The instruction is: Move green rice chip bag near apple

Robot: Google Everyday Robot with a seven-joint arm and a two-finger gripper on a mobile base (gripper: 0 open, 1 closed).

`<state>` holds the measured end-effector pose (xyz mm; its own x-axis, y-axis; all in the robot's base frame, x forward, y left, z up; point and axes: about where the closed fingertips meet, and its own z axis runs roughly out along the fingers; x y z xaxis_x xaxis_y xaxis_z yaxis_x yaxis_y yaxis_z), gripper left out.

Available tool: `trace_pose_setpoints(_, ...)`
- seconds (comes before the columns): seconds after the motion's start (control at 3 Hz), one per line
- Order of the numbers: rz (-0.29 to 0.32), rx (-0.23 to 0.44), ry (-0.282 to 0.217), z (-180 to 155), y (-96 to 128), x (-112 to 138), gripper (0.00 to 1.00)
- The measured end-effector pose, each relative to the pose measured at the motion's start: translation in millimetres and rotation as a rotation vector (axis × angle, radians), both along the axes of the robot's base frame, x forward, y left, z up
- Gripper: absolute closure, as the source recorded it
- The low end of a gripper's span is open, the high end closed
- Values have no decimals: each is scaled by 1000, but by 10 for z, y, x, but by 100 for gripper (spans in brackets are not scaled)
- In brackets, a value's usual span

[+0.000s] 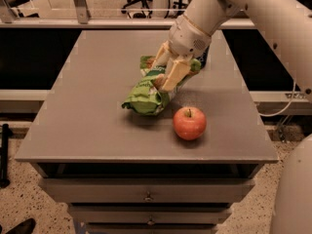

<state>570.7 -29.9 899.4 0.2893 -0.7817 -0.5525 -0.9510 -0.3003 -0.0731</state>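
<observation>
The green rice chip bag (146,94) is a crinkly light-green bag, held tilted with its lower end close to the grey table top, just left of and behind the apple. The apple (189,123) is red-orange with a short stem and stands on the table near the front right. My gripper (165,74) reaches down from the upper right and is shut on the bag's upper part, its tan fingers (174,74) clamped over the bag. The bag's lower end is a short gap from the apple.
The grey table (83,106) has drawers below its front edge. A blue soda can is mostly hidden behind my arm (202,21) at the back right. A railing and office chairs stand beyond the table. My robot body (295,194) is at the right.
</observation>
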Motion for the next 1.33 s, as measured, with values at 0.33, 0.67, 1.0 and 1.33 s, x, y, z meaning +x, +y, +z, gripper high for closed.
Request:
trace_pose_setpoints(0.33, 9, 6, -15, -58, 30, 0, 77)
trace_pose_setpoints(0.67, 19, 1, -23, -99, 23, -9, 46)
trace_pose_setpoints(1.0, 31, -6, -28, -127, -6, -21, 23)
trace_pose_setpoints(1.33, 40, -10, -34, -151, -60, -39, 2)
